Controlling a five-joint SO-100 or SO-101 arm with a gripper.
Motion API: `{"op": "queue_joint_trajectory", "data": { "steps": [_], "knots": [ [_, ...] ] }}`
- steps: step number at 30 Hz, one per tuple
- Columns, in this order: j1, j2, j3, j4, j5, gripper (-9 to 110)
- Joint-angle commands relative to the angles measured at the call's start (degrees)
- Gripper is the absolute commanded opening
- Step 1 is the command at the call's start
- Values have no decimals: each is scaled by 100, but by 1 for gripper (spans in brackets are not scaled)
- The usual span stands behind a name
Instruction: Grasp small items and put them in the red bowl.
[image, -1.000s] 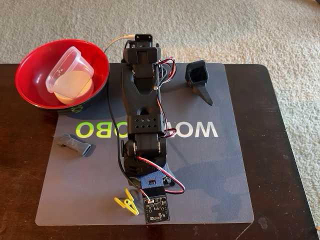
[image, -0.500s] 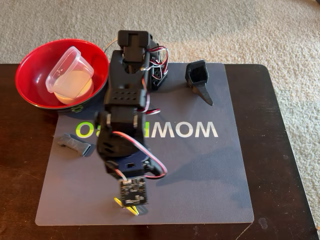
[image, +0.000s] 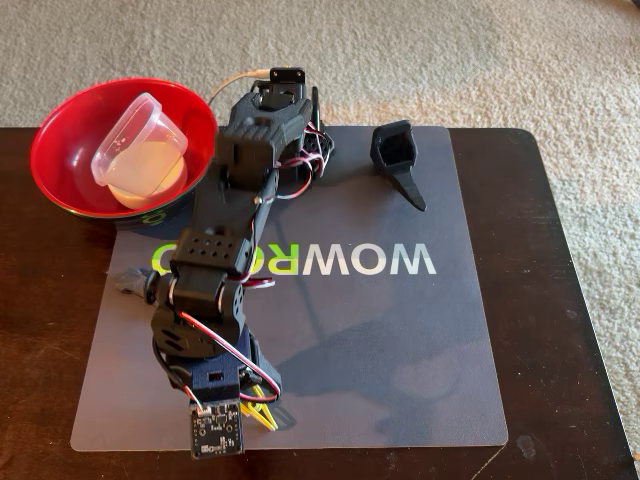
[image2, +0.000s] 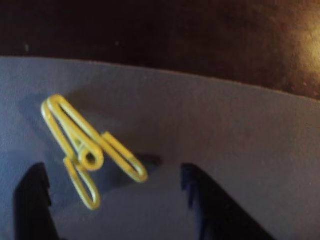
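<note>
We see the dark table (image: 580, 300) carrying a grey mat (image: 420, 350), and at ten o'clock the red bowl (image: 60, 130) already holds the clear square plastic tub (image: 135, 135) and the small white round bowl (image: 160, 180) under it, so we judge two items done. Left on the mat are the black pointed scoop-shaped part (image: 400, 160) at one o'clock, the small dark grey clip (image: 128, 283) at nine, half hidden by the arm, and the yellow clothespin (image2: 85, 150) at six; the gripper (image2: 115, 195) hangs spread wide around that clothespin, grasping nothing.
</note>
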Motion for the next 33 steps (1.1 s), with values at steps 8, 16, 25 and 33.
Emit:
{"op": "queue_joint_trajectory", "data": {
  "steps": [8, 16, 25, 33],
  "knots": [
    [53, -1310, -2232, 237, -79, 15],
    [141, -1459, -2452, 536, -360, 7],
    [686, -853, -2417, 721, -2593, 0],
    [1670, 3647, 1406, 712, -5300, 0]
  ]
}}
